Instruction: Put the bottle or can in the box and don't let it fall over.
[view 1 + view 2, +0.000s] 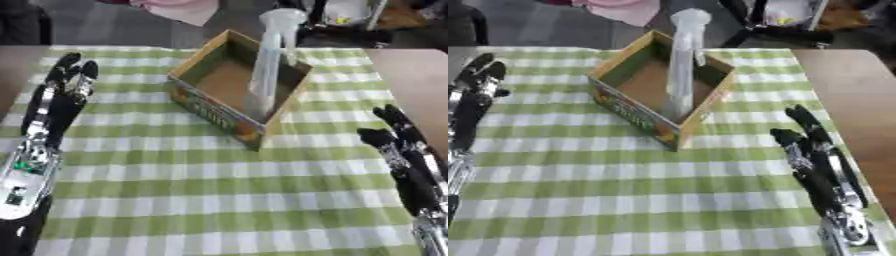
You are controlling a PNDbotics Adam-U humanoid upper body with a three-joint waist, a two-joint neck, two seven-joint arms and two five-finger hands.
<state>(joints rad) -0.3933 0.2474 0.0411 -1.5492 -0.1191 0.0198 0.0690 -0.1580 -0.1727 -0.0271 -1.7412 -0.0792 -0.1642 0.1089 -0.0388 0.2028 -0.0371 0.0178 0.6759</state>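
A tall clear bottle (269, 60) with a white cap stands upright inside an open cardboard box (202, 106), toward the box's right side. The box sits on the green and white checked cloth (201, 190) at the upper middle. My left hand (68, 79) hovers at the left edge, fingers straight and pointing away, well clear of the box. My right hand (808, 135) hovers at the right side, fingers straight, holding nothing, a short way right of and nearer than the box.
Bare brown tabletop (859, 100) shows to the right of the cloth. Beyond the table's far edge are pink fabric (179, 7) and dark equipment (350, 22). Checked cloth stretches in front of the box.
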